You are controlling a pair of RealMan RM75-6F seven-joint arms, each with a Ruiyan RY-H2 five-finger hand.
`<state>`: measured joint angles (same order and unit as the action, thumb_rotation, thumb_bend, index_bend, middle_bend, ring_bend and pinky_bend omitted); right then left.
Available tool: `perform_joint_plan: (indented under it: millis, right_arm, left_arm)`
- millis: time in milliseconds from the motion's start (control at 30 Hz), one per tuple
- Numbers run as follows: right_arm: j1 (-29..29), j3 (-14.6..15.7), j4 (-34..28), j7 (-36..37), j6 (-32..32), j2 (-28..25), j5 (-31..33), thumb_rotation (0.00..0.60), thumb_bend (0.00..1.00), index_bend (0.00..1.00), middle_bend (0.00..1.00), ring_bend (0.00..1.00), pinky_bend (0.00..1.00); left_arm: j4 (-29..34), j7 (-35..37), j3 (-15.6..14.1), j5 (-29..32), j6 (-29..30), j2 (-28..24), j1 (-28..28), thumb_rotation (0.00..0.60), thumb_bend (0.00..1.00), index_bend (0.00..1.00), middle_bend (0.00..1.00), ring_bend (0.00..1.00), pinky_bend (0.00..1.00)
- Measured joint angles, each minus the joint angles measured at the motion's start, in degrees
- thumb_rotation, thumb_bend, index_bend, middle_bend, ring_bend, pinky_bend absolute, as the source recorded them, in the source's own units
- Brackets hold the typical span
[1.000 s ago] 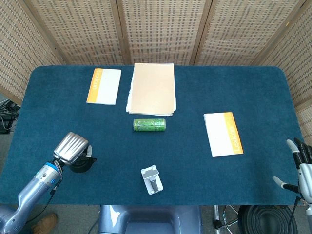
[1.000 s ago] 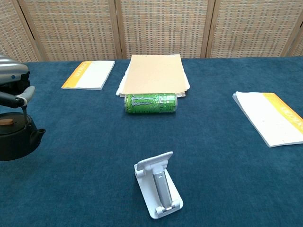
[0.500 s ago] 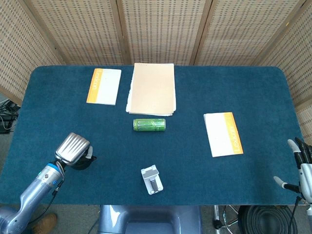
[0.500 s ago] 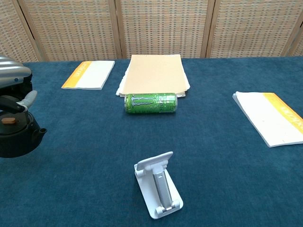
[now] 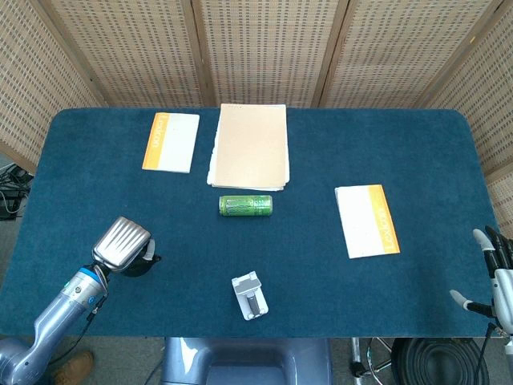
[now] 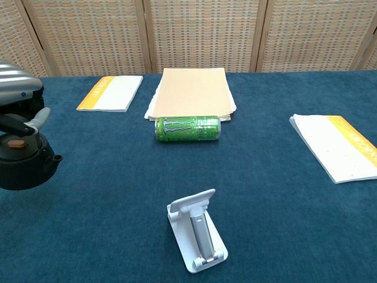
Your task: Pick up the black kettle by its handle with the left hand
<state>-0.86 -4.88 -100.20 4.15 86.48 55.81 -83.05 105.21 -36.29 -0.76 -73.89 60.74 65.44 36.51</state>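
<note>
The black kettle [image 6: 23, 168], round with a small brown lid knob and a short spout pointing right, hangs at the left edge of the chest view under my left hand [image 6: 17, 88]. That hand grips its handle. In the head view my left hand [image 5: 120, 245] covers most of the kettle [image 5: 146, 265], and only a dark sliver shows at its lower right. Whether the kettle's base still touches the cloth is unclear. My right hand [image 5: 497, 273] stays off the table's right front corner with fingers apart, holding nothing.
A blue cloth covers the table [image 5: 321, 265]. A green can [image 5: 245, 205] lies on its side mid-table, and a white phone stand [image 5: 250, 296] stands near the front edge. A tan folder [image 5: 250, 144] and orange-edged booklets [image 5: 170, 141] [image 5: 367, 220] lie flat.
The kettle has risen in the chest view and drifted slightly right with my left hand holding its handle. The right hand has barely moved.
</note>
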Motion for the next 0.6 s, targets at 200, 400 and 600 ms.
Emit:
perform_joint_plan:
  millis: [200, 400, 600]
  right_arm:
    - [0.0, -0.1, 0.0, 0.3, 0.0, -0.1, 0.1, 0.600, 0.00, 0.00, 0.00, 0.00, 0.00]
    - [0.0, -0.1, 0.1, 0.5, -0.1, -0.2, 0.2, 0.600, 0.00, 0.00, 0.00, 0.00, 0.00]
    - [0.0, -0.2, 0.2, 0.9, -0.1, -0.3, 0.4, 0.600, 0.00, 0.00, 0.00, 0.00, 0.00]
  left_arm:
    - [-2.1, 3.3, 2.1, -4.0, 0.4, 0.1, 1.3, 0.600, 1.00, 1.00, 1.00, 0.88, 0.96]
    - [-4.9, 7.2, 3.8, -6.8, 0.4, 0.7, 2.6, 0.600, 1.00, 1.00, 1.00, 0.88, 0.96]
    - [-8.7, 11.1, 5.8, -8.7, 0.4, 2.6, 4.0, 0.600, 1.00, 1.00, 1.00, 0.88, 0.96]
